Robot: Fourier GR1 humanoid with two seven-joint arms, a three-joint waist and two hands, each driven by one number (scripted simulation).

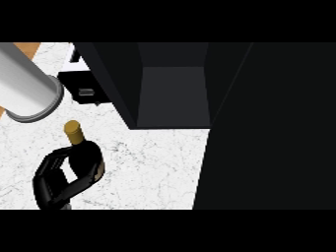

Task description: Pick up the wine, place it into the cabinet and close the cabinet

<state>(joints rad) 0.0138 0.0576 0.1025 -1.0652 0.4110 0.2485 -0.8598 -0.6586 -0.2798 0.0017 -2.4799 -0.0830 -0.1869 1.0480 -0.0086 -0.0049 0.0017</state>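
Left hand [54, 179] curls round dark wine bottle [84, 150], gold-capped

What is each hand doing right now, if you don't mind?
The left hand: closed on the wine.
The right hand: cannot be told.

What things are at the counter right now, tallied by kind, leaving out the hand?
Wine bottle: 1
Cabinet: 1
White cylinder: 1
Small black box: 1
Total: 4
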